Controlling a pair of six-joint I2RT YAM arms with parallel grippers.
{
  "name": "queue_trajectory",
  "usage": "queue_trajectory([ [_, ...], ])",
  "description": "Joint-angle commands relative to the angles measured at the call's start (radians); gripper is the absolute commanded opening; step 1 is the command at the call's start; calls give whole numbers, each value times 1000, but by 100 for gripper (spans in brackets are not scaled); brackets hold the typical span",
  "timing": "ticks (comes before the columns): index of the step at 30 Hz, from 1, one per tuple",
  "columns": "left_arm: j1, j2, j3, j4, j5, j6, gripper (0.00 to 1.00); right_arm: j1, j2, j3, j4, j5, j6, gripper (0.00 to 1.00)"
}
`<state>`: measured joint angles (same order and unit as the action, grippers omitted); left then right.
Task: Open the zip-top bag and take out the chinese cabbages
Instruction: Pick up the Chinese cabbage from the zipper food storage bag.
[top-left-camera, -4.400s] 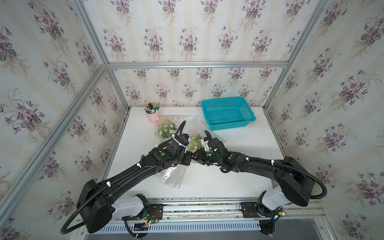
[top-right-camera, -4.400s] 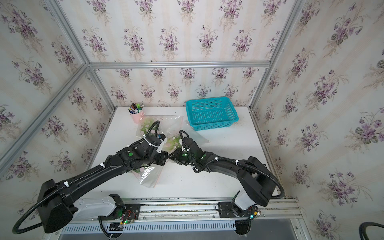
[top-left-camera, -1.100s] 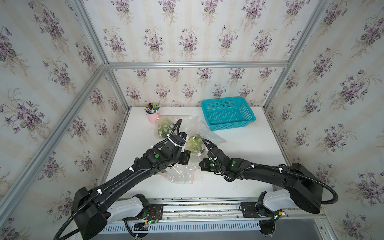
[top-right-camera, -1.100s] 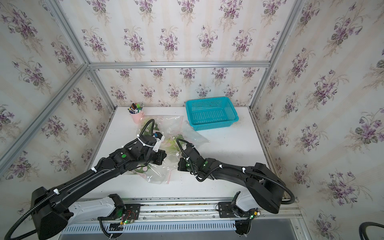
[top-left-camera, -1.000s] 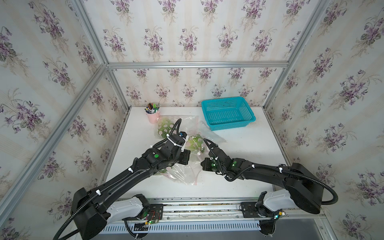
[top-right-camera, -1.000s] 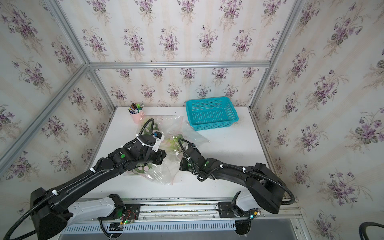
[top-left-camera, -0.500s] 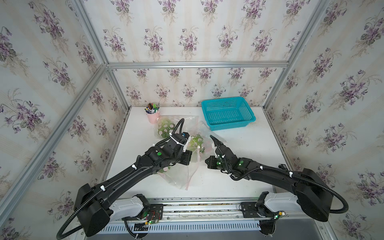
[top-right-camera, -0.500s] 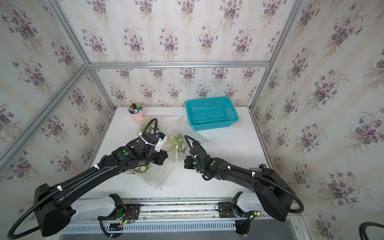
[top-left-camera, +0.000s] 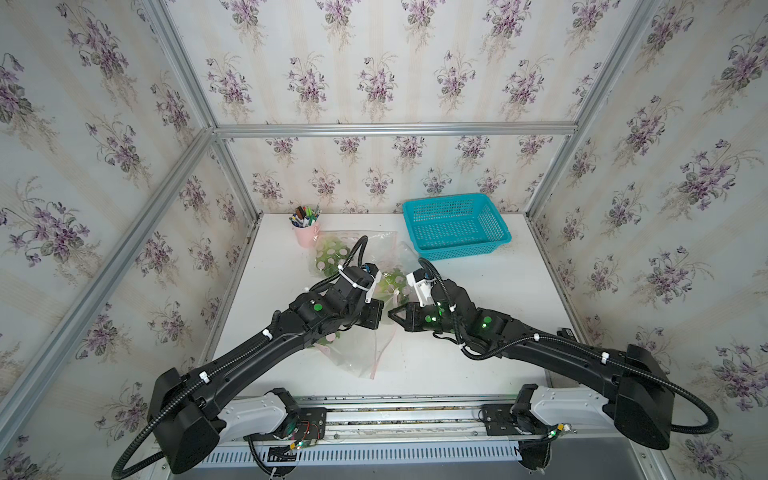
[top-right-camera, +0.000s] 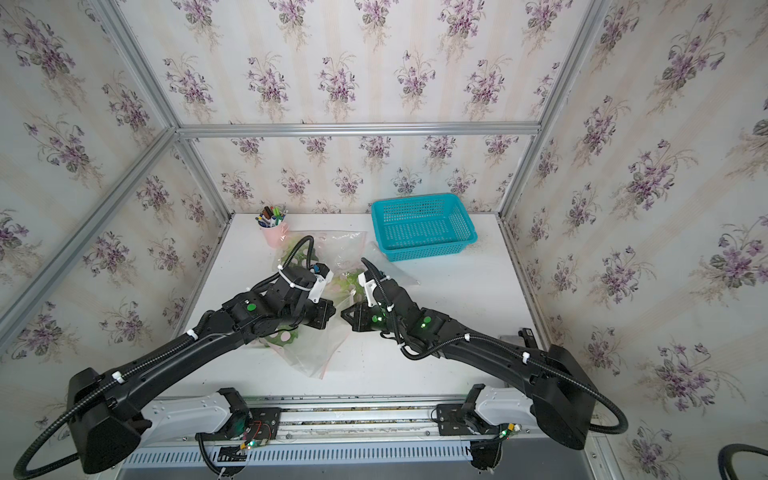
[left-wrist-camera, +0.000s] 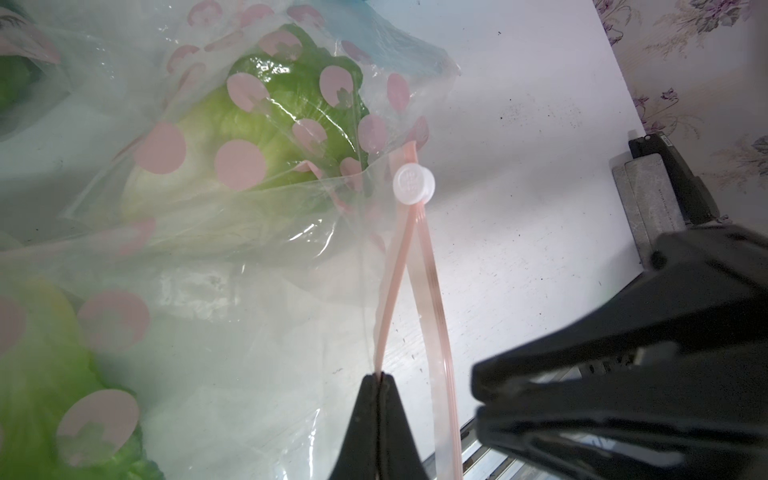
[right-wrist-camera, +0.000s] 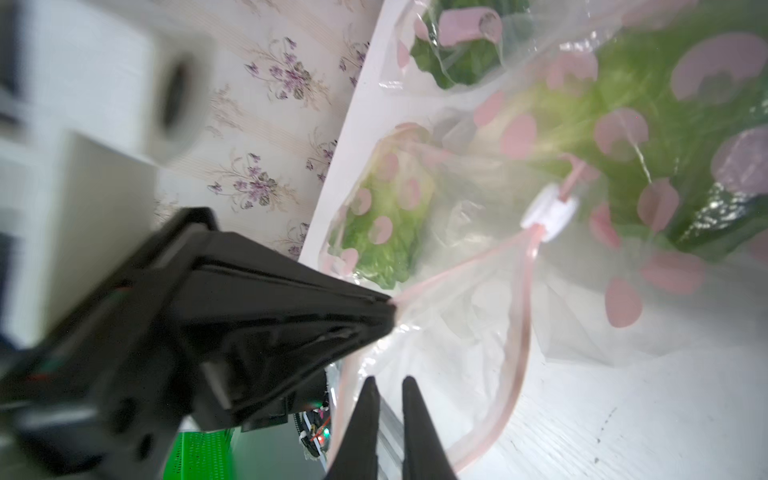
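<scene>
Left gripper (left-wrist-camera: 379, 376): the jaws are pressed together on one pink track of the zip strip (left-wrist-camera: 392, 270), with the film of the zip-top bag (left-wrist-camera: 232, 291) hanging from that pinch. The other track runs free just beside the tips, between the two grippers, so the mouth is split open along this stretch. Both tracks meet again further out at the white slider (left-wrist-camera: 413, 183).

Right gripper (right-wrist-camera: 388, 380): the fingers (right-wrist-camera: 368, 399) sit a narrow gap apart with nothing between them. The loose pink track curves past just to one side of them. In both top views the two grippers point nose to nose, nearly touching, low over the white table (top-left-camera: 498, 299).

The chinese cabbages (left-wrist-camera: 266, 137) are all behind the dotted plastic:
- one just past the slider, straight out from the left jaws
- one (left-wrist-camera: 41, 374) right alongside the left gripper, under its arm in a top view (top-left-camera: 328, 337)
- one furthest out (top-left-camera: 330, 257). Honestly I can't tell from here if it's in the same fold of bag as the others.

Way beyond the jaws at the back of the table there's a teal basket (top-left-camera: 455, 226) on the right gripper's side. A pink pen cup (top-left-camera: 306, 233) is on the left gripper's side, close to that furthest head.
</scene>
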<state>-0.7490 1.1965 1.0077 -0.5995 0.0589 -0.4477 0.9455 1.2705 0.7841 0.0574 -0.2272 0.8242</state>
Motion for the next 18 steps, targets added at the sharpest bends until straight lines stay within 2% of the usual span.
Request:
queue_trajectory([
  [1, 1, -2, 11, -1, -14, -13, 0, 20, 47, -19, 92, -40, 38, 17],
  [6, 1, 6, 21, -2, -10, -15, 0, 33, 114, -25, 148, -32, 41, 28],
  [16, 1, 16, 43, 5, 8, -27, 0, 35, 234, -38, 275, -1, 52, 32],
  [18, 1, 17, 44, 7, 15, -31, 0, 35, 260, -28, 289, -8, 38, 37],
])
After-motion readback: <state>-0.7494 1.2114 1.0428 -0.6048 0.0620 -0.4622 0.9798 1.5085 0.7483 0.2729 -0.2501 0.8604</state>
